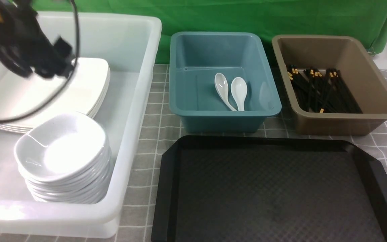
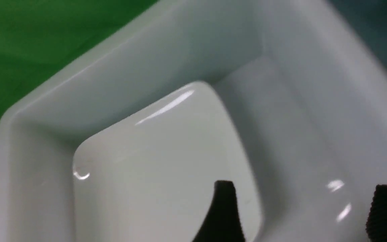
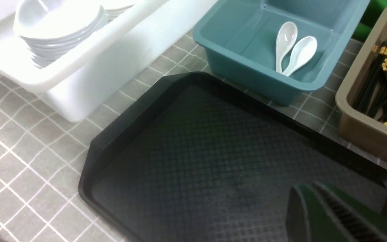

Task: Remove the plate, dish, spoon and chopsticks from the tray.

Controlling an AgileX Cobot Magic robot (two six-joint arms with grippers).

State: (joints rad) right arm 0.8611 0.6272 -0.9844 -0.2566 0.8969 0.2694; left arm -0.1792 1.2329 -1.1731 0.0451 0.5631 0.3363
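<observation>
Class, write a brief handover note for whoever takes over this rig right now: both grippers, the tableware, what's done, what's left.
Left gripper: jaws apart, holding nothing, over the white tub.
Right gripper: shut, over the tray, nothing seen in it.
Places: plates and dishes stacked in the white tub; two spoons in the teal tub; chopsticks in the brown tub.
Done: the visible part of the tray is bare.
Left: probably just withdrawing the left arm; check the tray's hidden near edge.

Two spoons (image 1: 239, 91) lie in one teal tub (image 1: 225, 113). One tray (image 1: 274, 191) sits beside one white tub (image 1: 131, 141).
</observation>
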